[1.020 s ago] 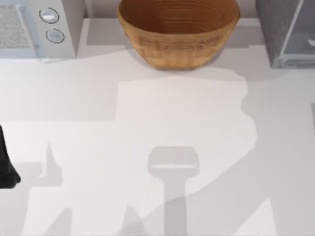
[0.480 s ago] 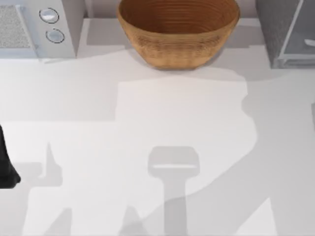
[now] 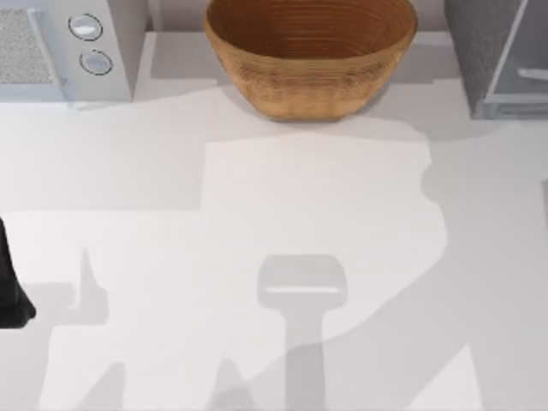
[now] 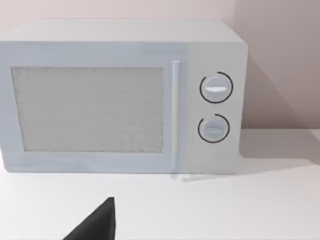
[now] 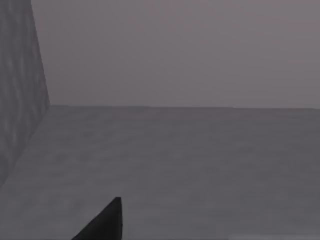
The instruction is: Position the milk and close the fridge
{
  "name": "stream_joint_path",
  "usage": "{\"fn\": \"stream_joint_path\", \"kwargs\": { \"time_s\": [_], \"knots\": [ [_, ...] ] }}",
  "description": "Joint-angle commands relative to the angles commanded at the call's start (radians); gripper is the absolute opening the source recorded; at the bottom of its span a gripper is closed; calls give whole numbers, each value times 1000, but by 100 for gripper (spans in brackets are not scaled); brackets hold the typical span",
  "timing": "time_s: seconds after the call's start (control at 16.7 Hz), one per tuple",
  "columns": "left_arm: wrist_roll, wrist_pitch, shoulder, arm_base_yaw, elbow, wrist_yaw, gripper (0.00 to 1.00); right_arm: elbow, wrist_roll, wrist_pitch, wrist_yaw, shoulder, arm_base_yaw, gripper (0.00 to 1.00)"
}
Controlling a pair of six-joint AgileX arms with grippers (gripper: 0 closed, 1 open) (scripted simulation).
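Fridge (image 3: 501, 56) at the table's (image 3: 257, 197) far right corner; milk location cannot be told.
Left arm (image 3: 10, 287) parked at left edge, facing the microwave (image 4: 120, 95); finger spread cannot be told for either gripper. Basket (image 3: 310, 53) stands far centre.

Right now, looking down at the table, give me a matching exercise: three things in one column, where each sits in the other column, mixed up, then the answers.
Things:
1. microwave
2. basket
3. fridge

Places, by the top view:
A. far right corner of the table
B. far edge, middle
C. far left corner of the table

Pairs: 1-C, 2-B, 3-A
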Motion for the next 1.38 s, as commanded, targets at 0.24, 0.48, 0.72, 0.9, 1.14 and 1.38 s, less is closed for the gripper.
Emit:
{"fn": "stream_joint_path", "kwargs": {
  "time_s": [0.24, 0.48, 0.72, 0.9, 1.14, 1.38],
  "knots": [
    [0, 0, 0, 0, 0, 0, 100, -6, 1, -3, 2, -11, 2, 100],
    [0, 0, 0, 0, 0, 0, 100, -89, 7, -54, 20, -157, 10, 100],
    [0, 0, 0, 0, 0, 0, 100, -255, 9, -157, 47, -467, 35, 100],
    [0, 0, 0, 0, 0, 0, 100, -419, 7, -259, 71, -776, 64, 100],
    [0, 0, 0, 0, 0, 0, 100, -667, 6, -414, 105, -1232, 109, 100],
    [0, 0, 0, 0, 0, 0, 100, -914, 7, -569, 141, -1668, 151, 100]
  ]
}}
